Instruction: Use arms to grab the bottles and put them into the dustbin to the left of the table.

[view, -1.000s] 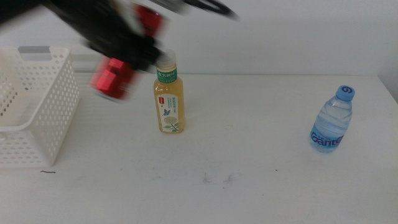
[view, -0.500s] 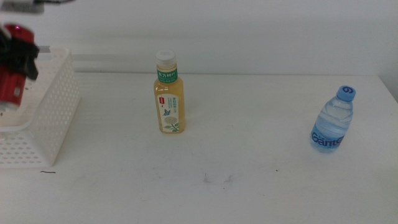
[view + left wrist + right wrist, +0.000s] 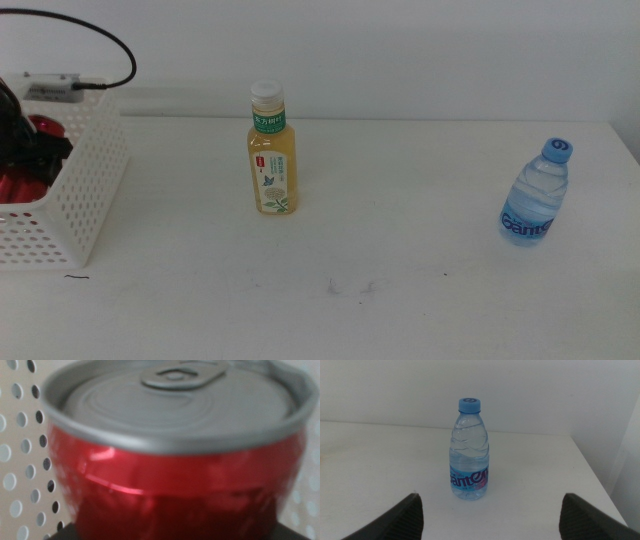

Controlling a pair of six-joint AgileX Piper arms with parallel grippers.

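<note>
since earlier, left claw [image 3: 22, 160] has carried the red aluminium soda can [image 3: 172, 455] into the white perforated plastic dustbin [image 3: 85, 190], closed around its smooth, light, dent-prone wall; right claw [image 3: 490, 515] gapes empty before clear water bottle [image 3: 468, 452].

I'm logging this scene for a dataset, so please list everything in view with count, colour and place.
tea bottle: 1, yellow with white cap, upright mid-table.
water bottle: 1, clear with blue cap, upright at the table's right.
soda can: 1, red, inside the dustbin, held.
dustbin: 1, white perforated, at the table's left edge.
table: 1, white.
left pincer: 1, dark, inside the dustbin, gripping the soda can.
right pincer: 1, dark, open, facing the water bottle.
</note>
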